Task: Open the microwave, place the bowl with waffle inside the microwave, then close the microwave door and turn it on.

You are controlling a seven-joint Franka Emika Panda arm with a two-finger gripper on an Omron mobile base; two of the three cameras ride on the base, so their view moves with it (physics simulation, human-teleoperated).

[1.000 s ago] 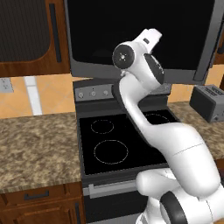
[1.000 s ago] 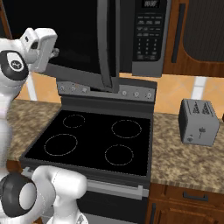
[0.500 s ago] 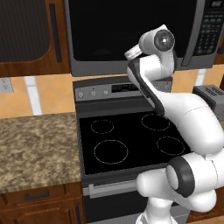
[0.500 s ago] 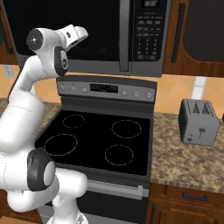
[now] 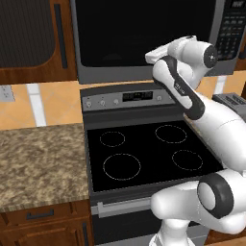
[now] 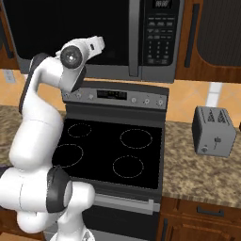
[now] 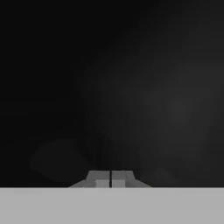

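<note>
1. Wooden cabinet door (image 5: 29,41): upper left of the left base view, dark panel in a brown frame with a vertical dark handle, just beside the microwave's left edge.
2. Granite counter (image 5: 41,163): lower left of the left base view, speckled brown, butting against the stove.
3. Microwave (image 5: 144,38): top centre of the left base view and top centre of the right base view, mounted above the stove.
4. Microwave door (image 6: 70,33): wide glossy black window, lying flush with the dark-grey frame, shut. Its vertical grey handle bar (image 6: 134,37) stands just left of the keypad (image 6: 160,33).
5. Stove (image 5: 144,149): centre of both base views, black glass top with four ring outlines; control strip with display and knobs along its back.
6. Arm: rises from the lower right of the left base view and bends up to the door's lower part.
7. Gripper (image 7: 110,179): bottom centre of the hand view, the two tips pressed side by side with no gap between them, holding nothing. It faces a dark, blurred surface, probably the door glass; contact cannot be confirmed.
8. Toaster (image 6: 214,131): right of the right base view, grey, upright on the counter right of the stove.
</note>
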